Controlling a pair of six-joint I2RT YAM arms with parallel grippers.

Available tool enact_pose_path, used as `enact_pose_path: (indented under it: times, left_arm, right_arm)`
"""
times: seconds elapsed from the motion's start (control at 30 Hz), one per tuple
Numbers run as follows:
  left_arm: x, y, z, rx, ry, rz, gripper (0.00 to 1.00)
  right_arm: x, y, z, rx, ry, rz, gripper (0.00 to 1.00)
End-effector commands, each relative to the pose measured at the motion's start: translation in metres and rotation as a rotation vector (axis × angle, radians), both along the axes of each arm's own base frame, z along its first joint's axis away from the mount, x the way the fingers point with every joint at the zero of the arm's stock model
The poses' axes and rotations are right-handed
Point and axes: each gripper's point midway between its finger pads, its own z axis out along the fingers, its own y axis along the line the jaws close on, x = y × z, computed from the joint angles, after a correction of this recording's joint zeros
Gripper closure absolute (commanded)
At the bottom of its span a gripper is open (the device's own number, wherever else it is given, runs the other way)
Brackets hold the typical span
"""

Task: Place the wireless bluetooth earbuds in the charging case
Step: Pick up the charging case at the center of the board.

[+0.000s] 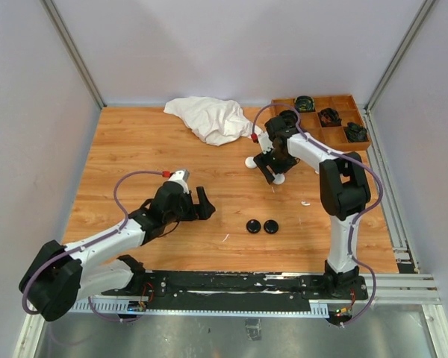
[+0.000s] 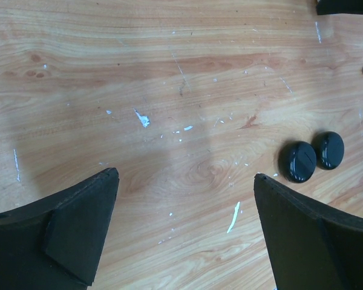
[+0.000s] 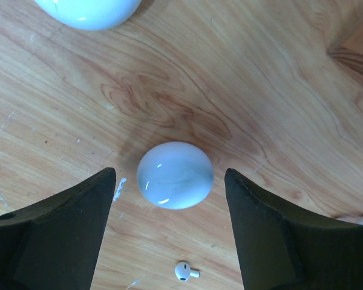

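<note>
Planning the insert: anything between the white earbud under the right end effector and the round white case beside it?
Nothing visible: only bare tabletop separates the earbud from the case, both seen between the open right end effector's fingers. The case itself looks shut.

So the whole thing sits on a light brown wood-grain laminate tabletop (image 1: 134, 149), boxed in by plain pale grey wall panels (image 1: 231, 45) with bare aluminium frame posts (image 1: 73, 54) running up the corners. A crumpled white cloth (image 1: 209, 117) is dumped near the far edge, roughly mid-table. Over in the far right corner there's a brown wooden tray with divided compartments (image 1: 330, 96), and three of those compartments each hold a coiled black bundle with green bits (image 1: 328, 116). Up close the tabletop is pretty scuffed, with little white flecks (image 2: 143, 119) and one longer white sliver (image 2: 233, 217) scattered across the grain.
</note>
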Motion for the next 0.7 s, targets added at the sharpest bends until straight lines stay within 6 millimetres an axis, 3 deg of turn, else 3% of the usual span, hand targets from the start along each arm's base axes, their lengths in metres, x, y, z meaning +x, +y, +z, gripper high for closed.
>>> enact_pose_path:
  times: [0.0,0.33,0.63,0.67]
  left_arm:
    - [0.006,0.002,0.016,-0.056,-0.061,0.033,0.01]
    - [0.005,0.01,0.032,-0.116,-0.133,0.082,0.01]
    - [0.006,0.001,0.054,-0.218,-0.193,0.068,0.01]
    - [0.006,-0.001,0.057,-0.233,-0.199,0.064,0.01]
  right_arm:
    - [-0.005,0.003,-0.004,-0.017,0.055,0.062,0.27]
    - [-0.01,0.007,-0.02,0.0,0.113,0.071,0.4]
    - [-0.017,0.019,0.009,0.065,0.034,-0.026,0.48]
    - [-0.016,0.023,0.02,0.087,0.0,-0.037,0.48]
